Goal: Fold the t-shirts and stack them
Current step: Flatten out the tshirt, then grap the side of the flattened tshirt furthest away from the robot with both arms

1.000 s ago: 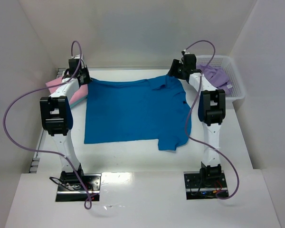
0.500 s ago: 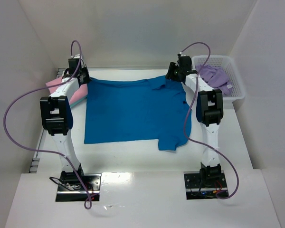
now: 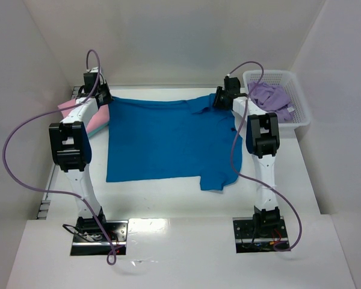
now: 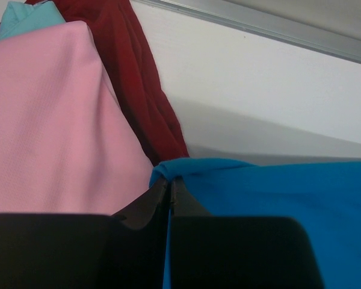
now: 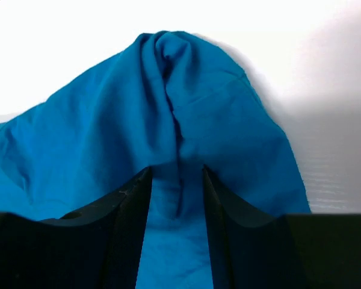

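one grip: left hand (image 4: 169, 188) clamped, right hand (image 5: 177, 177) still closing on flat-spread blue t-shirt (image 3: 168, 141).

White table (image 3: 168, 198) enclosed by plain white walls (image 3: 186, 36).

right tool (image 3: 220, 100) sits lower than a second ago, closing on blue t-shirt (image 3: 162, 141), whose far right sleeve now bunches inward

Blue collared t-shirt (image 3: 168, 138) lies spread out, pink shirt (image 4: 48, 120) and red shirt (image 4: 145, 90) beside.
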Tool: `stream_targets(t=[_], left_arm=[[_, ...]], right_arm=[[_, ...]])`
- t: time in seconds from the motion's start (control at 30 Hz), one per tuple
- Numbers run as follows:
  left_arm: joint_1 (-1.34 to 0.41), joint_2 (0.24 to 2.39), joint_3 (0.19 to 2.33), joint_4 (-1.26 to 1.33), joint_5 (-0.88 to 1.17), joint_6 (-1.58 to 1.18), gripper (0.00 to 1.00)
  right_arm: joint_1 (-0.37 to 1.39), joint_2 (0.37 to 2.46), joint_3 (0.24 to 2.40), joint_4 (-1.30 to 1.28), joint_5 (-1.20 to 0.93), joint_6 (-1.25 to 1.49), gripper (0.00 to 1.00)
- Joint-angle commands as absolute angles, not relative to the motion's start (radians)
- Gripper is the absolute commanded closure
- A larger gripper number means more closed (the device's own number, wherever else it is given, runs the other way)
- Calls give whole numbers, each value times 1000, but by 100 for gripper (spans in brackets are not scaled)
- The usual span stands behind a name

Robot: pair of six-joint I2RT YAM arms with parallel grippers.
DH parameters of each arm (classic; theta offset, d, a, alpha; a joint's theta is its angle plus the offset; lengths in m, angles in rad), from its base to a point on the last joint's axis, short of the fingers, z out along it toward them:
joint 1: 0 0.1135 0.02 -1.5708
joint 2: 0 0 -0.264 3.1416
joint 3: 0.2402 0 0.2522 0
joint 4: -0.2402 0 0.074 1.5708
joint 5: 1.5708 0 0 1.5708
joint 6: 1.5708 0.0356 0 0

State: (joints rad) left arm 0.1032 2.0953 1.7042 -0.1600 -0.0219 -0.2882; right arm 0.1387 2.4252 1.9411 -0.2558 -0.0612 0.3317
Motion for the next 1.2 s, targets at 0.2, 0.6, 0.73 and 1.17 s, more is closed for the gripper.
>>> stream_targets(t=[0.2,0.6,0.73,1.17], left_arm=[[118,2112,1746,-135,-15,-262,100],[118,2121,1746,-135,-15,-262,100],[118,2121,1755,-135,-15,-262,100],[137,2046,1770,-207,44,-244,100]], right_arm=[[135,2479,2019,-267,-101,364,70],[135,2474,2071,-276,-110,382,100],[135,2448,2134,-310,-100,382,100],[135,2289,2209,-425,-100,379,100]])
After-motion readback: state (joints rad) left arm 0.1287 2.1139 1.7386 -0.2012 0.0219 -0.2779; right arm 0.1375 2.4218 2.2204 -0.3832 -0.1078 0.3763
